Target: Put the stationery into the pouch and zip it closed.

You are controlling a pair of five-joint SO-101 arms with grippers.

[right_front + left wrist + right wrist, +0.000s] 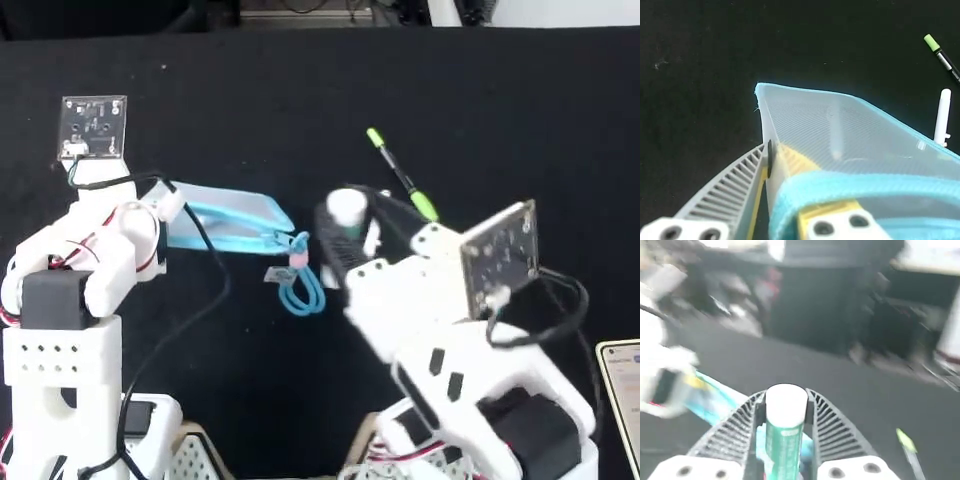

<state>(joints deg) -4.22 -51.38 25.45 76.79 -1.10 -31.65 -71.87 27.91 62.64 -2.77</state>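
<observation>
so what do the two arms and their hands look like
The left arm and right arm are white plastic with black motor blocks, looped black cables and thin red wires. Each wrist bears a square circuit board. The left hand and right hand have ribbed grey fingers.

— Where's the pouch (228, 222)?
— Clear mesh with pale-blue trim, one end pinched in the left claw (771, 165). Its blue zip loop (300, 285) is at the other end.
— And the stationery?
— A green, white-capped glue stick (784, 440) stands gripped in the right claw (785, 399), near that loop. A black, green-capped pen (402, 178) lies on the surface (500, 110) just beyond.
</observation>
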